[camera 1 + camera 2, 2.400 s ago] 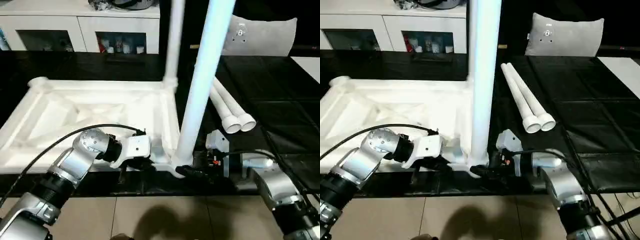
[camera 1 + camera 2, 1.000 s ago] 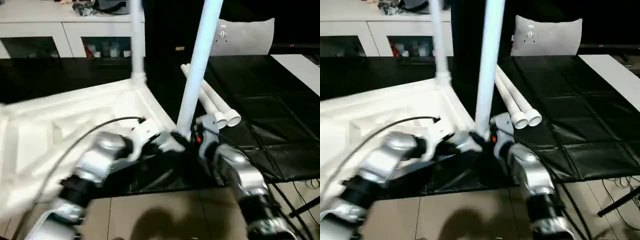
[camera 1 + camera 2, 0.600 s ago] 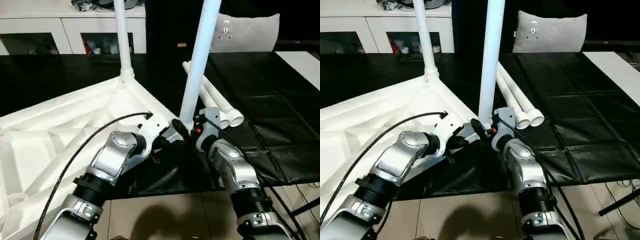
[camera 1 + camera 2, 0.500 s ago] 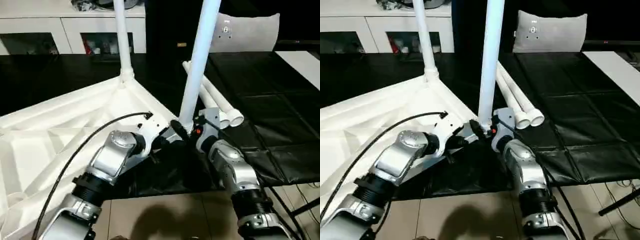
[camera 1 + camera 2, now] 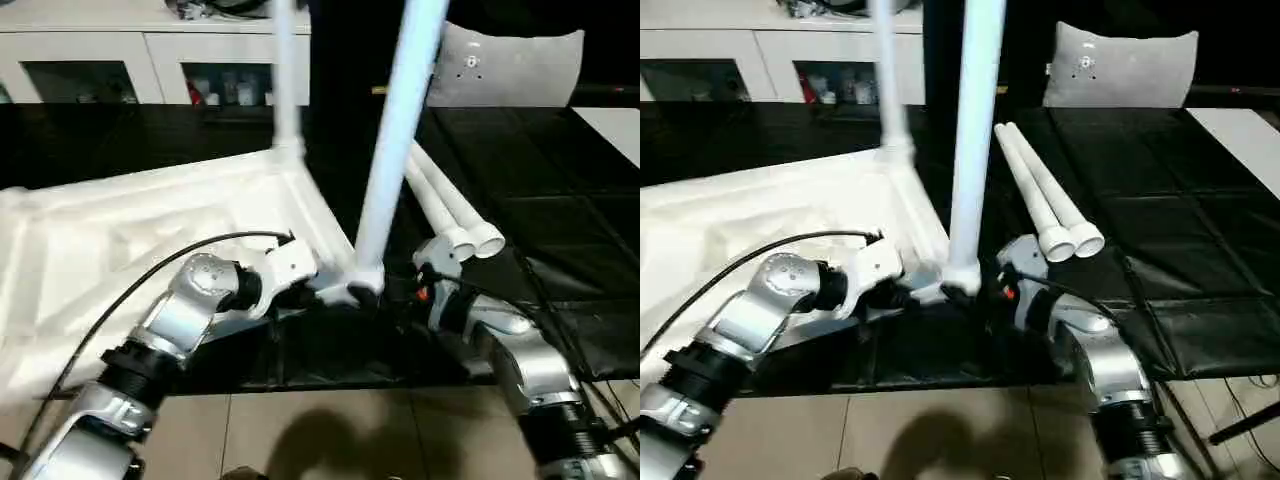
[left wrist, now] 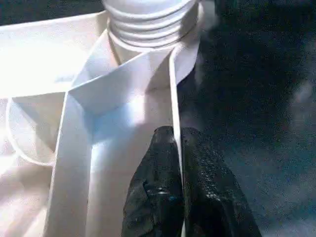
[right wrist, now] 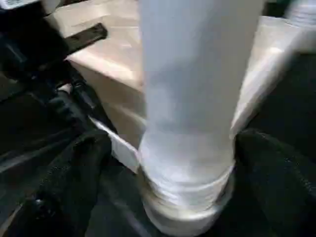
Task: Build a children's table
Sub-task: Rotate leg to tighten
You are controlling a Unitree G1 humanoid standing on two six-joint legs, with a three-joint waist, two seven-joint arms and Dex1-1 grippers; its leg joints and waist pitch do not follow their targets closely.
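The children's table lies upside down, its white ribbed top point(image 5: 140, 240) on the black mat. Two white legs stand in corner sockets, a far one point(image 5: 285, 80) and a near one point(image 5: 395, 150). Two more legs point(image 5: 452, 212) lie side by side on the mat to the right. My left gripper point(image 6: 177, 187) is shut on the top's thin rim wall, just beside the near leg's socket point(image 6: 148, 19). My right gripper point(image 7: 185, 163) is open around the base of the near leg point(image 7: 197, 94); one black finger point(image 7: 74, 177) stands on each side of it, apart from it.
A white cabinet point(image 5: 150, 70) with glass doors runs along the back. A grey-white pillow point(image 5: 505, 65) leans at the back right. The black quilted mat point(image 5: 560, 200) stretches right of the table top, and tan floor tiles point(image 5: 330, 440) lie in front.
My right gripper's fingers have spread away from the near leg's base. The table top has swung, its far corner and leg now further right; my left gripper kept its hold on the rim.
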